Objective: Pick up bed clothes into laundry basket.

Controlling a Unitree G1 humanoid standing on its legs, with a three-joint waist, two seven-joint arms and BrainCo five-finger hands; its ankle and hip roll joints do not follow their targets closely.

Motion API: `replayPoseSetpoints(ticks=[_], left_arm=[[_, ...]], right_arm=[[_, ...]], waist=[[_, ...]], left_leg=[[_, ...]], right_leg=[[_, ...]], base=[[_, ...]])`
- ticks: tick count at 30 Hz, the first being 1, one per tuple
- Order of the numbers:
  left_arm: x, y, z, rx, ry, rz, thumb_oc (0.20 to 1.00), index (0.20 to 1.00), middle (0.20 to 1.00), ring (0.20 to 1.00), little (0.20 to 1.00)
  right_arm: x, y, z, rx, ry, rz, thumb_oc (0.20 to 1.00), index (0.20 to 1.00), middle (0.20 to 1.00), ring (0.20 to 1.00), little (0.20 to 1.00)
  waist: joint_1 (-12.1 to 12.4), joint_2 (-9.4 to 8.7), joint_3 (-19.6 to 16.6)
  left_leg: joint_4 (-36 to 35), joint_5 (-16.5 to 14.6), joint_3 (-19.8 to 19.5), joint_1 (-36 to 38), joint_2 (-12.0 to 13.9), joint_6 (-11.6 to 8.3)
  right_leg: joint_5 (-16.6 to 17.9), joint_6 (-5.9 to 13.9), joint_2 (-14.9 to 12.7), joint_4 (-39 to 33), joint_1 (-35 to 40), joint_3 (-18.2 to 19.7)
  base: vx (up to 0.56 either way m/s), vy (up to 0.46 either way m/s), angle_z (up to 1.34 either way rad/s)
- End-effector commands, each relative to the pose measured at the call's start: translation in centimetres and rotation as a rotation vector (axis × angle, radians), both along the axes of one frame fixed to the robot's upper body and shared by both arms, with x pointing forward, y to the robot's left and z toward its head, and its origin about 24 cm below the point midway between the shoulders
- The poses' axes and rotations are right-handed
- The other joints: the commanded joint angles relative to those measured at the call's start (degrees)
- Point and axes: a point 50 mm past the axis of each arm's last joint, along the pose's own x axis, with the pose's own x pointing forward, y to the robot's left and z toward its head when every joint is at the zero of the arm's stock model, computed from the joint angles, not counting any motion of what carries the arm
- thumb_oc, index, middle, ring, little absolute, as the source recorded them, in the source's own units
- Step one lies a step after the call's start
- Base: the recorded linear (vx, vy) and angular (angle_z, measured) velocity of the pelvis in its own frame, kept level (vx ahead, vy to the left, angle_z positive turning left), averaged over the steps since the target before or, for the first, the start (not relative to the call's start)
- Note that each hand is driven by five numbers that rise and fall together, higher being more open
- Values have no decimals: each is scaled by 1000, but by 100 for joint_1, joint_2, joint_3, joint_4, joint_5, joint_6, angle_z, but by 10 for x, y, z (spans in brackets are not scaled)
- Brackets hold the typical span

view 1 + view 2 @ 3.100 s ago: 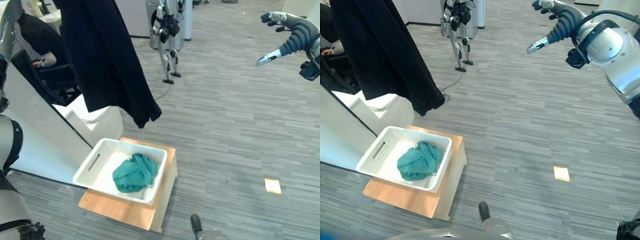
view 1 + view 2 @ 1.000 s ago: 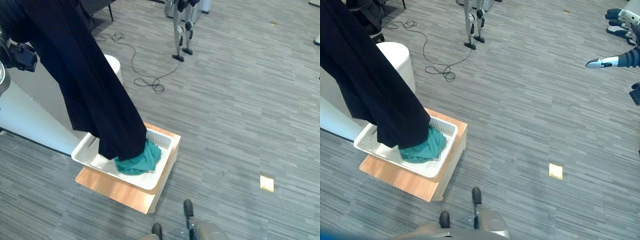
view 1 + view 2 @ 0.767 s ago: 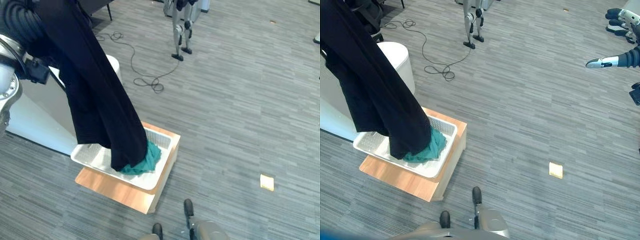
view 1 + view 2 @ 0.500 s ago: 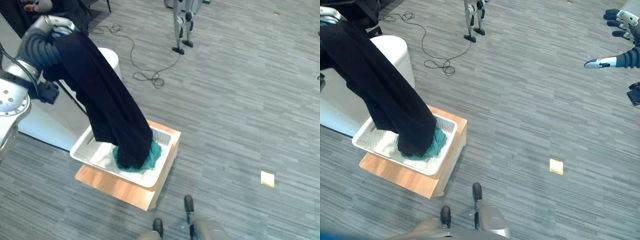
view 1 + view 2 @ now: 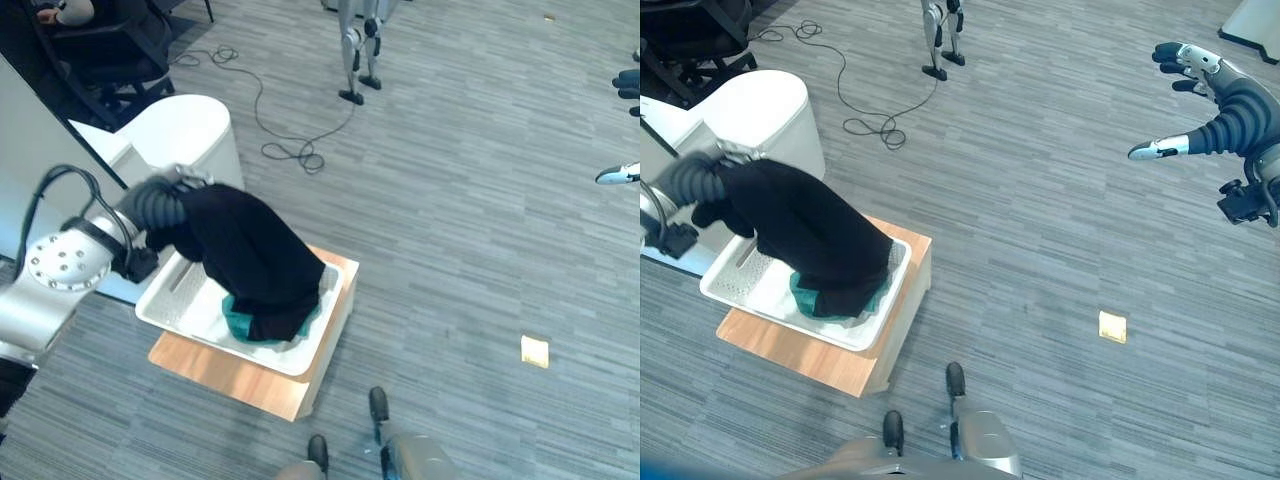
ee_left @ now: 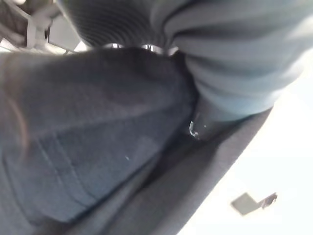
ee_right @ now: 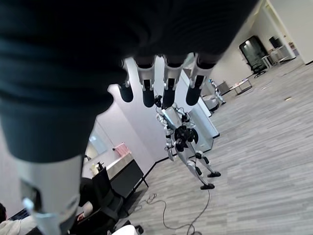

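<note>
Since 0.5 s ago your left hand [image 5: 165, 205] has dropped low beside the basket [image 5: 190, 322], and the black garment [image 5: 255, 265] that hung tall now slumps in a heap inside it, over the teal cloth [image 5: 233, 318]. That hand has not let go yet: the fabric drapes over its fingers. Your right hand [image 5: 1212, 113] hangs out to the side, fingers spread, holding nothing. You are at the drop-off step; next, free the left fingers and lift clear without dragging cloth over the rim.
</note>
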Motion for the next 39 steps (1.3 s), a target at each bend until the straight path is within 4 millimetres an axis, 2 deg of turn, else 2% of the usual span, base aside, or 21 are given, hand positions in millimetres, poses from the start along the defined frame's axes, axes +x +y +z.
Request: replayPoseSetpoints(ticks=[1, 4, 5, 9, 11, 16, 17, 18, 21, 25, 27, 28, 30, 31, 32, 34, 35, 36, 37, 38, 39], left_arm=[[-10, 13, 24, 122, -50, 27, 200, 200, 200, 200, 200], [-14, 17, 16, 175, -11, 40, 200, 200, 200, 200, 200], [-15, 24, 7, 236, 24, 68, 200, 200, 200, 200, 200], [-15, 29, 3, 292, 54, 84, 200, 200, 200, 200, 200], [-14, 38, -4, 437, 106, 116, 200, 200, 200, 200, 200], [-7, 52, -18, 454, 119, 198, 200, 200, 200, 200, 200], [-5, 55, -20, 448, 137, 210, 307, 307, 307, 307, 307], [-4, 55, -21, 445, 156, 206, 1000, 1000, 1000, 1000, 1000], [-1, 57, -18, 440, 141, 224, 1000, 1000, 1000, 1000, 1000], [4, 46, -2, 471, 76, 193, 1000, 1000, 1000, 1000, 1000], [5, 38, 21, 472, -8, 172, 1000, 1000, 1000, 1000, 1000], [5, 38, 21, 473, -8, 171, 1000, 1000, 1000, 1000, 1000], [2, 27, 50, 459, -121, 143, 1000, 1000, 1000, 1000, 1000], [2, 27, 50, 459, -121, 143, 1000, 1000, 1000, 1000, 1000], [-1, 23, 69, 442, -216, 143, 1000, 1000, 1000, 1000, 1000], [-5, 22, 83, 432, -279, 150, 1000, 1000, 1000, 1000, 1000], [-6, 23, 84, 432, -280, 150, 1000, 1000, 1000, 1000, 1000], [-9, 22, 95, 441, -329, 160, 1000, 1000, 1000, 1000, 1000], [-9, 22, 95, 441, -330, 160, 1000, 1000, 1000, 1000, 1000], [-14, 23, 108, 421, -395, 174, 1000, 1000, 1000, 1000, 1000], [-14, 23, 109, 421, -396, 174, 1000, 1000, 1000, 1000, 1000]], right_arm=[[-13, 0, 26, 20, -147, 31, 1000, 1000, 1000, 1000, 1000], [-13, 2, 24, 18, -141, 42, 1000, 1000, 1000, 1000, 1000], [-12, 4, 23, 12, -137, 49, 1000, 1000, 1000, 1000, 1000], [-11, 6, 25, 4, -137, 57, 1000, 1000, 1000, 1000, 1000], [-9, 11, 25, -7, -128, 78, 1000, 1000, 1000, 1000, 1000], [-6, 15, 22, -17, -107, 93, 1000, 1000, 1000, 1000, 1000], [-5, 15, 22, -14, -105, 96, 1000, 1000, 1000, 1000, 1000], [-5, 16, 23, -11, -104, 102, 1000, 1000, 1000, 1000, 1000], [-4, 16, 22, -11, -98, 104, 1000, 1000, 1000, 1000, 1000], [-5, 16, 21, -18, -91, 104, 1000, 1000, 1000, 1000, 1000], [-6, 14, 20, -14, -84, 95, 1000, 1000, 1000, 1000, 1000], [-6, 14, 19, -14, -84, 95, 1000, 1000, 1000, 1000, 1000], [-7, 10, 18, -4, -80, 77, 1000, 1000, 1000, 1000, 1000], [-7, 10, 18, -3, -80, 77, 1000, 1000, 1000, 1000, 1000], [-7, 7, 16, 1, -77, 60, 1000, 1000, 1000, 1000, 1000], [-8, 3, 17, 10, -78, 45, 1000, 1000, 1000, 1000, 1000], [-8, 3, 17, 10, -79, 45, 1000, 1000, 1000, 1000, 1000], [-8, 1, 18, 18, -83, 33, 1000, 1000, 1000, 1000, 1000], [-8, 1, 18, 18, -84, 33, 1000, 1000, 1000, 1000, 1000], [-9, -2, 19, 27, -92, 21, 1000, 1000, 1000, 1000, 1000], [-9, -2, 19, 27, -93, 22, 1000, 1000, 1000, 1000, 1000]], waist=[[10, 122, -51], [-3, 126, -67], [-16, 119, -75], [-31, 117, -80], [-58, 120, -84], [-101, 121, -111], [-108, 123, -117], [-118, 125, -133], [-118, 131, -186], [-147, 149, -215], [-148, 170, -251], [-146, 168, -249], [-121, 200, -298], [-120, 197, -296], [-95, 212, -325], [-81, 232, -347], [-83, 230, -344], [-62, 250, -366], [-65, 248, -362], [-34, 254, -384], [-37, 254, -381]], left_leg=[[-77, 498, -13, -466, 173, -72], [-83, 490, -2, -457, 171, -71], [-86, 488, 0, -459, 170, -71], [-88, 489, 1, -468, 170, -70], [-94, 480, 31, -461, 179, -70], [-99, 484, 49, -469, 186, -66], [-99, 487, 54, -475, 189, -66], [-100, 484, 56, -476, 186, -66], [-102, 471, 88, -469, 189, -65], [-103, 462, 97, -470, 187, -64], [-107, 457, 92, -467, 187, -64], [-106, 457, 92, -467, 187, -64], [-111, 455, 81, -457, 183, -65], [-110, 454, 80, -457, 184, -66], [-112, 455, 65, -452, 182, -66], [-113, 458, 52, -442, 184, -68], [-112, 458, 50, -443, 184, -68], [-114, 452, 34, -433, 181, -68], [-114, 451, 33, -432, 182, -68], [-114, 447, 20, -426, 175, -67], [-114, 446, 20, -426, 175, -67]], right_leg=[[-657, 538, -233, 90, 278, -112], [-658, 537, -231, 89, 276, -105], [-653, 537, -228, 90, 267, -105], [-647, 541, -229, 88, 255, -105], [-640, 549, -225, 79, 245, -94], [-632, 554, -221, 79, 218, -92], [-629, 555, -221, 78, 215, -91], [-626, 558, -218, 75, 213, -80], [-621, 558, -215, 74, 203, -63], [-624, 563, -214, 71, 195, -55], [-629, 561, -220, 69, 202, -53], [-629, 561, -220, 69, 202, -53], [-638, 561, -221, 69, 214, -57], [-638, 561, -221, 69, 214, -58], [-645, 556, -219, 69, 230, -66], [-651, 556, -225, 69, 243, -82], [-652, 555, -225, 69, 244, -84], [-657, 558, -227, 69, 257, -99], [-657, 558, -227, 69, 258, -100], [-667, 559, -220, 69, 267, -112], [-667, 559, -220, 69, 267, -112]], base=[[3, 3, -4], [-1, 2, -4], [-9, 1, -3], [0, 0, 0], [0, 0, 0], [0, 0, 0], [0, 0, 0], [0, 0, 0], [0, 0, 0], [0, 0, 0], [0, 0, 0], [0, 0, 0], [0, 0, 0], [0, 0, 0], [0, 0, 0], [0, 0, 0], [0, 0, 0], [0, 0, 0], [9, 0, 3], [0, 0, 0], [0, 0, 0]])
